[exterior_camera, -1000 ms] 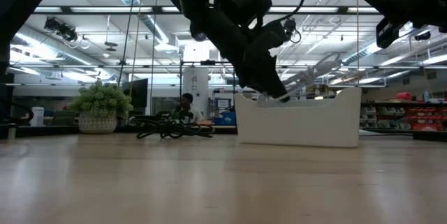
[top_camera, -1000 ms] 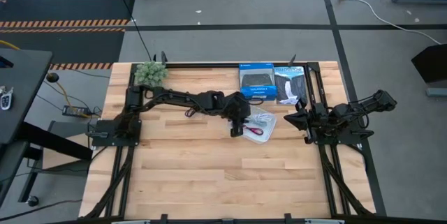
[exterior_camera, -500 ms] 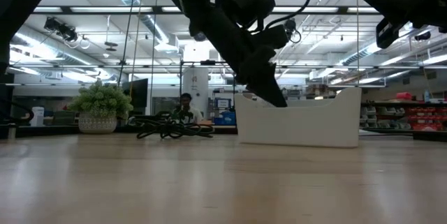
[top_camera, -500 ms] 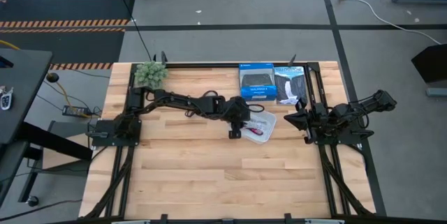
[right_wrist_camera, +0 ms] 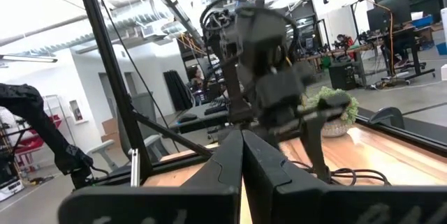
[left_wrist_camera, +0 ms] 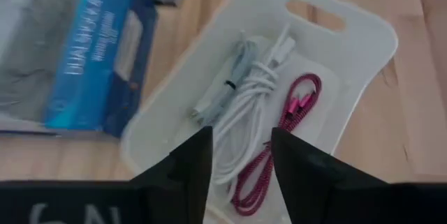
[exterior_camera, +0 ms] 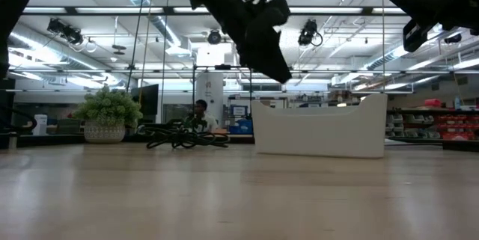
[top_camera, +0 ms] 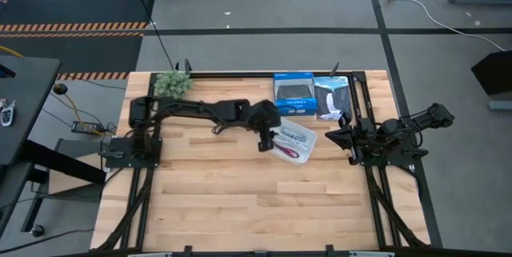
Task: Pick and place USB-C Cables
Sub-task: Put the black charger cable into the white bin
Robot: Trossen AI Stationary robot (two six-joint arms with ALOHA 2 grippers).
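A white tray [left_wrist_camera: 363, 28] [top_camera: 314, 138] [exterior_camera: 322, 128] stands on the table right of centre. Three coiled USB-C cables lie in it: a grey one [left_wrist_camera: 227, 91], a white one [left_wrist_camera: 255, 105] and a dark red one [left_wrist_camera: 279, 140]. My left gripper [left_wrist_camera: 239, 161] [top_camera: 262, 141] [exterior_camera: 278, 72] hangs open above the tray's left side, clear of its rim, with nothing between its fingers. My right gripper [right_wrist_camera: 242, 175] [top_camera: 334, 135] waits shut at the table's right edge, raised off the top.
A blue box [top_camera: 293, 94] and a dark package [top_camera: 331, 97] lie at the far edge behind the tray. A potted plant [top_camera: 171, 85] [exterior_camera: 108, 113] stands at the far left corner, with a tangle of black cord [exterior_camera: 183, 137] beside it. Bare wood fills the table's near half.
My left gripper has risen out of the tray and drawn back a little toward the table's left and far side. Its arm has swung up with it. The tray has stayed where it was.
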